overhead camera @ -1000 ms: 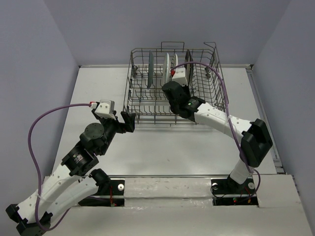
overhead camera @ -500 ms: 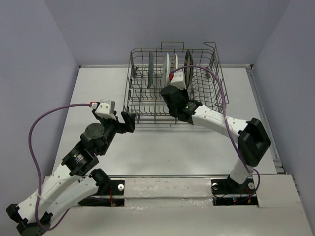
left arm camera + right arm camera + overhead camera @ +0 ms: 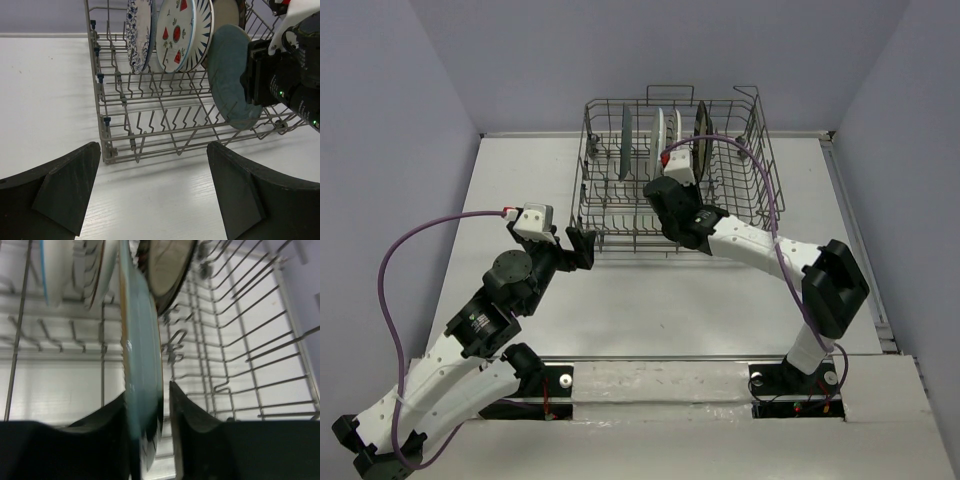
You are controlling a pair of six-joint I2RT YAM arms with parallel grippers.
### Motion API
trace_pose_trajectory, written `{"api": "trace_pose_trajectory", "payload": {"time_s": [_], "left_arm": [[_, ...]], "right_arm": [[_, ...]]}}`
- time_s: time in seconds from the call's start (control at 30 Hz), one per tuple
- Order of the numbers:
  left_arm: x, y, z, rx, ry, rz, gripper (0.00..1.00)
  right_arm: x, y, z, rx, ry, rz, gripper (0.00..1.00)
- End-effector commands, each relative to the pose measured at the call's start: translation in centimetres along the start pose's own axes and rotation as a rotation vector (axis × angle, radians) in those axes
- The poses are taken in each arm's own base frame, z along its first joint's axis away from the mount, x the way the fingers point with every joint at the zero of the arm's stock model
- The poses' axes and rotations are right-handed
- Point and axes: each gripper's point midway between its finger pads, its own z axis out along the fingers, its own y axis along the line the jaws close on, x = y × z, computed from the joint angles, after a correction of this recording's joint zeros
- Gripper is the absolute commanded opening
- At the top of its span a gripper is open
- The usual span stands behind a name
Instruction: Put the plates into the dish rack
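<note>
The grey wire dish rack (image 3: pixel 765 170) stands at the table's far side. Upright in it are the blue floral plate (image 3: pixel 136 30), the red fruit plate (image 3: pixel 175 35), the navy striped plate (image 3: pixel 204 25) and the dark glossy plate (image 3: pixel 701 125). The teal-grey plate (image 3: pixel 227 75) stands on edge in the rack's front part, between my right gripper's (image 3: pixel 147 390) fingers. The left finger touches it; a narrow gap shows at the right finger (image 3: pixel 187 410). My left gripper (image 3: pixel 152 145) is open and empty, just in front of the rack's (image 3: pixel 102 130) near left corner.
The white table (image 3: pixel 45 100) spreads left of and in front of the rack. Bare upright tines (image 3: pixel 240 340) fill the rack's front left part. My right arm (image 3: pixel 760 240) reaches over the rack's front wall. Purple cables loop over both arms.
My right gripper has moved slightly down with the teal-grey plate. The left arm has not moved.
</note>
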Motion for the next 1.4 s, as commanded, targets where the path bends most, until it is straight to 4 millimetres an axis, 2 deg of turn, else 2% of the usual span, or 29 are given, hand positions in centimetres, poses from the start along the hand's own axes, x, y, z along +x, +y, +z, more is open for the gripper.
{"api": "trace_pose_trajectory", "payload": {"time_s": [0.0, 0.03, 0.13, 0.23, 0.27, 0.37, 0.4, 0.5, 0.6, 0.63, 0.7, 0.73, 0.87, 0.9, 0.97, 1.0, 1.03, 1.07, 1.1, 1.3, 1.37], "left_arm": [[-0.6, 0.1, 0.4, -0.008, -0.032, -0.004, 0.99], [-0.6, 0.1, 0.4, -0.009, -0.032, -0.004, 0.99], [-0.7, 0.2, 0.3, -0.012, -0.034, -0.002, 0.99], [-0.7, 0.4, 0.3, -0.024, -0.037, 0.0, 0.99], [-0.7, 0.5, 0.3, -0.027, -0.038, -0.001, 0.99], [-0.7, 0.6, 0.4, -0.036, -0.04, 0.001, 0.99], [-0.6, 0.6, 0.4, -0.036, -0.037, 0.004, 0.99], [-0.7, 0.9, 0.4, -0.049, -0.043, 0.005, 0.99], [-0.8, 1.2, 0.4, -0.069, -0.048, 0.006, 0.99], [-1.0, 1.4, 0.3, -0.075, -0.053, 0.004, 0.99], [-1.1, 1.8, 0.2, -0.094, -0.061, 0.0, 0.99], [-1.2, 1.9, 0.1, -0.097, -0.066, 0.0, 0.99], [-1.6, 2.2, -0.2, -0.103, -0.086, -0.005, 0.99], [-1.9, 2.1, -0.3, -0.096, -0.098, -0.009, 0.99], [-2.1, 2.1, -0.5, -0.09, -0.109, -0.015, 0.99], [-2.3, 2.1, -0.6, -0.088, -0.116, -0.016, 0.99], [-2.6, 2.2, -0.9, -0.088, -0.131, -0.023, 0.99], [-2.7, 2.4, -1.0, -0.092, -0.139, -0.029, 0.99], [-2.9, 2.4, -1.2, -0.09, -0.149, -0.033, 0.99], [-4.2, 2.8, -2.1, -0.092, -0.203, -0.061, 0.99], [-4.5, 3.2, -2.3, -0.105, -0.212, -0.069, 0.99]], "right_arm": [[0.8, 0.3, -1.1, -0.045, 0.033, -0.01, 0.45], [-0.5, 0.0, -1.6, -0.061, 0.015, 0.023, 0.5], [-2.4, -0.3, -2.4, -0.096, -0.019, 0.073, 0.56], [-4.9, -0.8, -3.9, -0.168, -0.067, 0.152, 0.68], [-4.8, -0.5, -3.9, -0.183, -0.068, 0.155, 0.68], [-6.6, -1.1, -5.2, -0.241, -0.109, 0.221, 0.69], [-7.6, -1.9, -6.0, -0.256, -0.132, 0.251, 0.7], [-8.6, -2.3, -7.2, -0.318, -0.165, 0.296, 0.74], [-10.0, -3.6, -9.3, -0.403, -0.228, 0.373, 0.77], [-10.7, -4.6, -10.7, -0.45, -0.277, 0.425, 0.79], [-11.3, -5.8, -12.1, -0.495, -0.331, 0.476, 0.83], [-12.5, -6.7, -13.1, -0.521, -0.388, 0.533, 0.85], [-13.0, -10.6, -16.6, -0.596, -0.52, 0.65, 0.95], [-12.4, -12.0, -17.6, -0.615, -0.555, 0.678, 1.0], [-12.7, -13.6, -19.0, -0.642, -0.617, 0.734, 1.0], [-12.7, -15.5, -20.1, -0.648, -0.66, 0.78, 1.0], [-12.1, -15.7, -20.2, -0.656, -0.669, 0.799, 1.0], [-12.1, -17.2, -21.2, -0.661, -0.707, 0.836, 1.0], [-11.8, -16.9, -21.0, -0.664, -0.7, 0.836, 1.0], [-11.0, -21.0, -23.2, -0.669, -0.798, 0.951, 0.99], [-10.6, -22.2, -23.1, -0.634, -0.808, 0.981, 0.92]]}}
